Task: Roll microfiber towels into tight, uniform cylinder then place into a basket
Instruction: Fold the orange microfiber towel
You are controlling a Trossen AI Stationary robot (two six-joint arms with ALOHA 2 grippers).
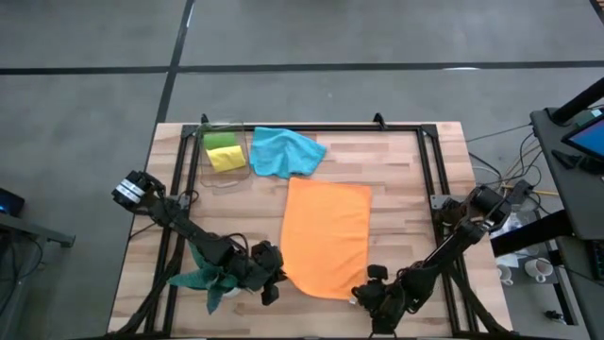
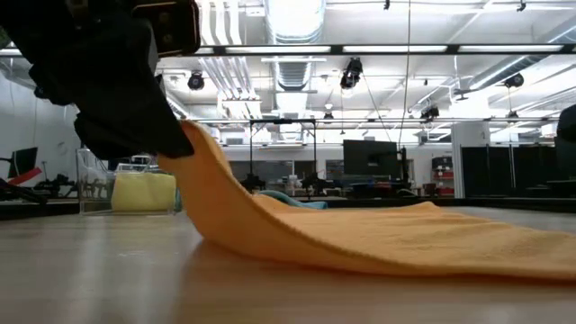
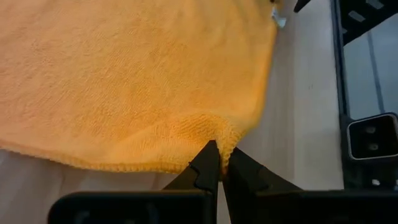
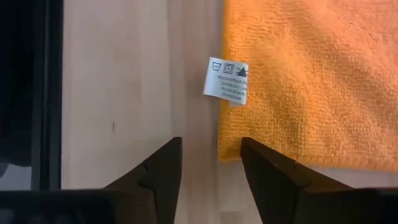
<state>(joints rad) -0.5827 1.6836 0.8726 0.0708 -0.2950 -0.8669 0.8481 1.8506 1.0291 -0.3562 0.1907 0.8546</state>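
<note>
The left gripper [image 3: 219, 163] is pressed together, pinching the near left corner of the orange towel [image 1: 327, 236] and lifting it. The right gripper [image 4: 210, 163] stands spread at the near right corner, beside the white label [image 4: 226, 81], holding nothing. The towel's long axis runs away from both grippers toward the basket [image 1: 223, 151]. Five towels: orange flat, blue [image 1: 284, 151] crumpled beside the basket, green [image 1: 220, 140] and yellow [image 1: 226, 158] inside it, dark green crumpled under the left arm.

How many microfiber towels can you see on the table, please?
5: a flat orange microfiber towel mid-table, a crumpled bright blue towel behind it, a crumpled dark green towel under the left arm, and lime green and yellow rolled towels in the clear rectangular basket.
</note>
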